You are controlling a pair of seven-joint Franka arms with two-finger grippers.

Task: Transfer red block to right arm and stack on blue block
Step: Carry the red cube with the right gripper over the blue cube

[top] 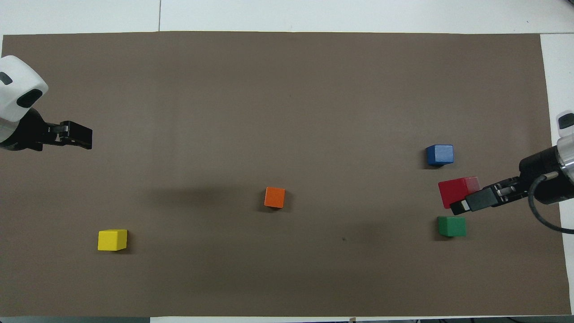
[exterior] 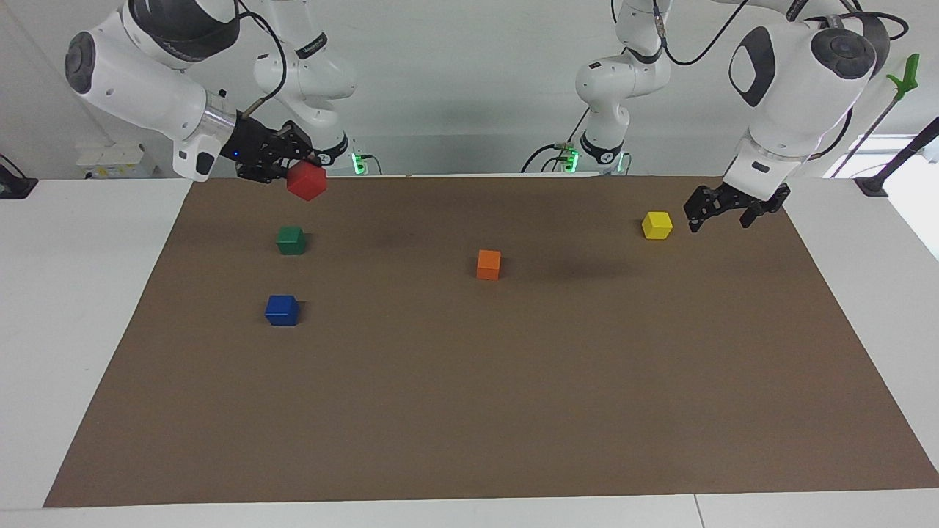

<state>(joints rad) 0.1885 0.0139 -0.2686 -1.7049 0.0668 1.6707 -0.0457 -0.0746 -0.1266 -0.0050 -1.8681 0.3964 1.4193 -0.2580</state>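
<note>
The bench [exterior: 88,308] carries a brown mat [exterior: 513,411] with four cubes resting on it, and both arms hang over its two ends. The right arm [exterior: 139,70] has its hand [exterior: 293,163] clamped on the red block [exterior: 306,181], which sits tilted in the grip, up in the air above the mat, between the blue and green cubes [exterior: 290,240]. The blue block [exterior: 282,309] lies flat on the mat, farther from the robots than the green one, with nothing on it. To my eye the main risk is that tilt: if the red block goes down corner-first it could skid off the blue one or knock it aside, so the wrist would need to square up before lowering. The path to the blue block leads away from the green cube. The left arm [exterior: 792,81] waits with its hand [exterior: 728,208] open well clear of the yellow cube [exterior: 656,224]. The orange cube [exterior: 488,264] sits mid-mat, well apart from everything.
</note>
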